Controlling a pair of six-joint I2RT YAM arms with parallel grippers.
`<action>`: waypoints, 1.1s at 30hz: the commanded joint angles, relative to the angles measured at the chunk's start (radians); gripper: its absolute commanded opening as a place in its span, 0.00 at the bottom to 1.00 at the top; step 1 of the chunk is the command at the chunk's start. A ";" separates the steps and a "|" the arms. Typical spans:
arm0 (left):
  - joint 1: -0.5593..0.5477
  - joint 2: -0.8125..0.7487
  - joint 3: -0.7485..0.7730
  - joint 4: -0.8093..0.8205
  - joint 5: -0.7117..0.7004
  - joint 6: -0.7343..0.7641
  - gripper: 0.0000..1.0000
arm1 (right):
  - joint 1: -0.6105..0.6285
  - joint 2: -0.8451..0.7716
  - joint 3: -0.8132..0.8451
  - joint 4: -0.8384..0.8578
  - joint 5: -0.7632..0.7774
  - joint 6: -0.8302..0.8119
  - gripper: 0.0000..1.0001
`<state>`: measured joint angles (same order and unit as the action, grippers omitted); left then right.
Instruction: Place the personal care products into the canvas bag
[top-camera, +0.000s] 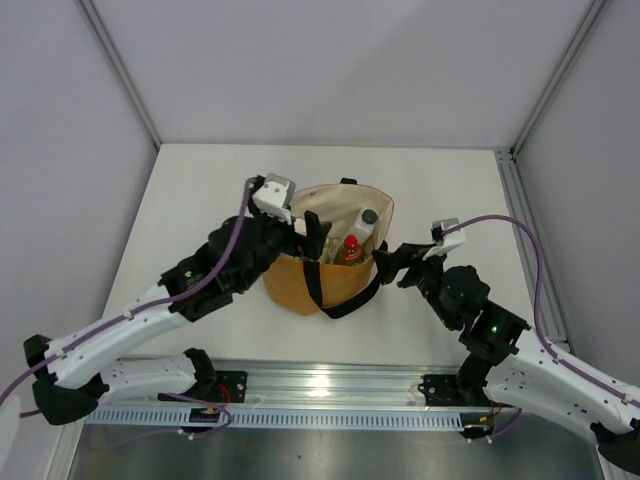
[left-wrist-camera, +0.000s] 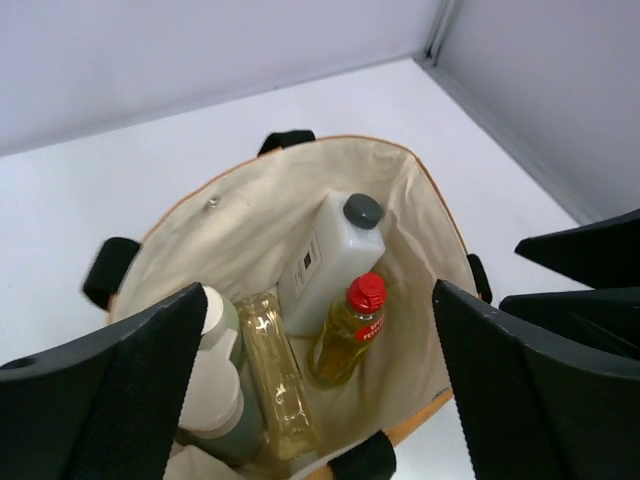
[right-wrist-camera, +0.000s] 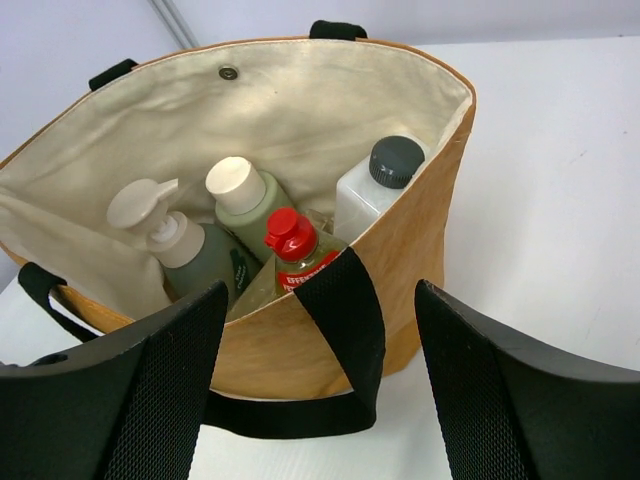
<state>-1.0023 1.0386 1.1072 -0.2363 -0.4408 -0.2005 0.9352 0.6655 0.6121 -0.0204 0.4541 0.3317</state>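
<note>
A tan soft canvas bag (top-camera: 295, 285) with black strap handles and a cream lining stands open-mouthed at the centre of the top view, on a white table (top-camera: 200, 190). All the bottles lie inside it.

In the left wrist view, a white square bottle with a dark grey cap (left-wrist-camera: 325, 260) leans against the far lining at mid-frame. A yellow bottle with a red cap (left-wrist-camera: 345, 335) stands just in front of it. A clear yellowish bottle (left-wrist-camera: 275, 380) lies beside that, toward the lower middle.

In the right wrist view, a grey-green bottle with a beige cap (right-wrist-camera: 250, 210) and a grey-green pump bottle with a beige pump head (right-wrist-camera: 195, 260) sit side by side, left of centre.

The left gripper (top-camera: 315, 232) hangs over the bag's left rim, its fingers (left-wrist-camera: 120, 390) spread wide with nothing between them. The right gripper (top-camera: 388, 258) sits just beside the bag's right rim. Its fingers (right-wrist-camera: 500, 380) are spread as well, and a black strap handle (right-wrist-camera: 345, 310) shows between them, pinched by neither.
</note>
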 joint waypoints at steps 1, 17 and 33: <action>-0.013 -0.096 0.019 -0.041 -0.058 -0.010 0.99 | 0.005 -0.004 0.015 0.045 -0.014 -0.002 0.80; -0.035 -0.560 -0.351 0.011 -0.082 -0.066 0.99 | 0.005 -0.070 0.043 -0.025 0.046 0.066 0.99; -0.035 -0.627 -0.435 0.022 -0.098 -0.109 0.99 | 0.005 -0.083 0.066 0.008 -0.126 0.098 1.00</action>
<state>-1.0302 0.4263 0.6762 -0.2512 -0.5388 -0.2893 0.9352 0.5842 0.6380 -0.0456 0.3454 0.4297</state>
